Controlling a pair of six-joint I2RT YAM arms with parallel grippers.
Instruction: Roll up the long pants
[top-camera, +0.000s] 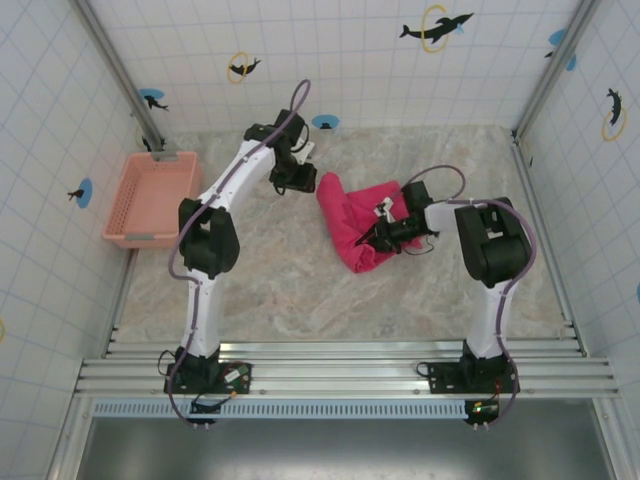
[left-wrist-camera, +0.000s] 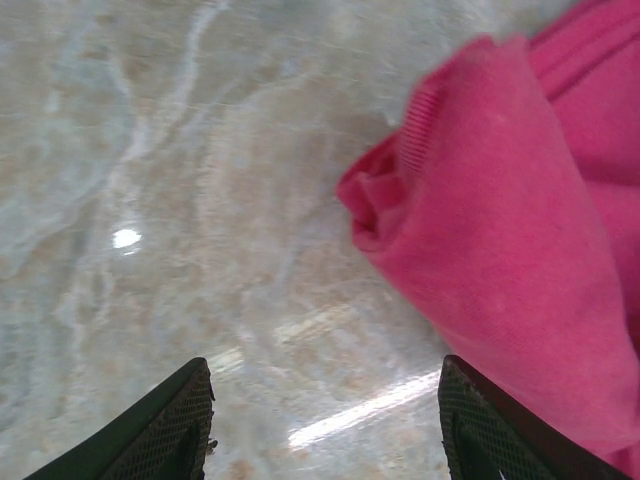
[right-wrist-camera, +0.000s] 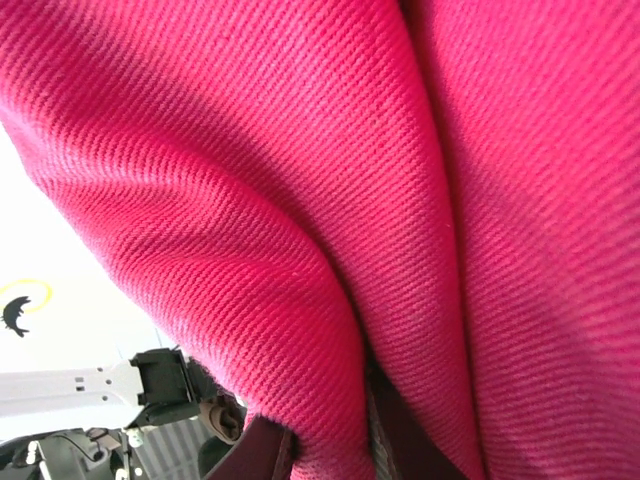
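Seen from above, the long pants (top-camera: 355, 218) lie bunched in the middle of the marble surface (top-camera: 300, 300). The left jaws hang just beside their far end. At the left wrist, the jaws stand apart and the pants (left-wrist-camera: 500, 230) are cut off at the right edge. At the right wrist, the jaws are mostly hidden and clamped on a fold of the pants (right-wrist-camera: 300, 200).

Looking top-down: the long pants (top-camera: 345, 215) are bunched on the desk (top-camera: 300, 300), roughly mid-desk and nudged toward 1 o'clock. The basket (top-camera: 150, 198) sits well apart at 9 o'clock, right at the desk's edge. The left gripper (top-camera: 300, 180) is at the pile's 10 o'clock, just beside its far corner. The right gripper (top-camera: 372, 238) reaches in from 3 o'clock, over the pile's near part, with fabric between its jaws.
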